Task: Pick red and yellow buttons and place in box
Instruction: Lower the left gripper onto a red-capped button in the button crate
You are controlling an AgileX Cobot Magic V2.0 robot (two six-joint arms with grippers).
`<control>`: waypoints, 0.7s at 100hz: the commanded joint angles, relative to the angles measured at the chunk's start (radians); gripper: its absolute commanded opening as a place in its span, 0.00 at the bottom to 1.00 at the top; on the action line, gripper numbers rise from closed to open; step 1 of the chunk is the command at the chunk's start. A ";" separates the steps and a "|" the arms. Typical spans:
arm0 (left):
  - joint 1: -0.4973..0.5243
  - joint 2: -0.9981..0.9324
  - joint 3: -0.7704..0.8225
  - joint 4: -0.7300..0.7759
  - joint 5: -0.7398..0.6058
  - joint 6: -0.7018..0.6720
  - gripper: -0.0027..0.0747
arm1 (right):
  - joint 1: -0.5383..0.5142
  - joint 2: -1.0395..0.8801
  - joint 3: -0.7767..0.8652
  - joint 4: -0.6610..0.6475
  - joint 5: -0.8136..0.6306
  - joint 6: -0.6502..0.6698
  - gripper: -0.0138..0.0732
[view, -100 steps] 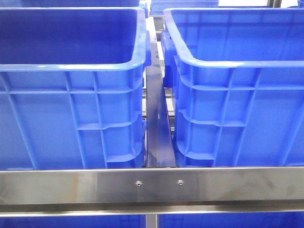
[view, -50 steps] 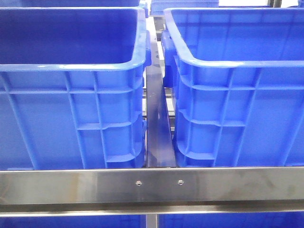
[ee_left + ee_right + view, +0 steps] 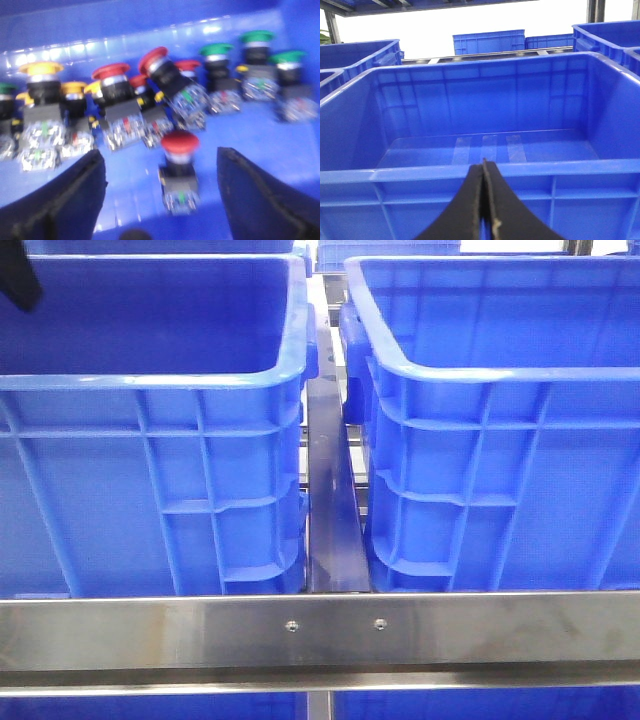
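My left hand (image 3: 160, 200) gapes over the lone red button (image 3: 179, 167); I centre, drop, then pinch. My right hand (image 3: 483, 200) is pressed together.

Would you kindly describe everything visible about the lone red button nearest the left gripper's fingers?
The lone red button has a glossy red mushroom cap, a silvery collar under it and a dark blocky body with a greenish mark and metal terminals low down. It stands roughly upright on the blue bin floor, apart from the cluster of red, yellow and green buttons behind it. It sits between the open fingers of the left gripper, which do not touch it. The picture is blurred, so finer detail is unclear.
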 commanded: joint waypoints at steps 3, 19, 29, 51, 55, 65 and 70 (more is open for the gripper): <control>-0.014 0.044 -0.076 0.046 -0.057 -0.071 0.59 | -0.003 -0.021 -0.003 -0.003 -0.086 -0.006 0.08; -0.014 0.126 -0.116 0.104 -0.084 -0.175 0.59 | -0.003 -0.021 -0.003 -0.003 -0.086 -0.006 0.08; -0.014 0.161 -0.129 0.144 -0.100 -0.222 0.59 | -0.003 -0.021 -0.003 -0.003 -0.086 -0.006 0.08; -0.014 0.216 -0.146 0.231 -0.125 -0.325 0.59 | -0.003 -0.021 -0.003 -0.003 -0.086 -0.006 0.08; -0.014 0.222 -0.146 0.239 -0.127 -0.338 0.59 | -0.003 -0.021 -0.003 -0.003 -0.086 -0.006 0.08; -0.014 0.239 -0.146 0.266 -0.129 -0.369 0.59 | -0.003 -0.021 -0.003 -0.003 -0.086 -0.006 0.08; -0.014 0.245 -0.146 0.266 -0.134 -0.369 0.59 | -0.003 -0.021 -0.003 -0.003 -0.086 -0.006 0.08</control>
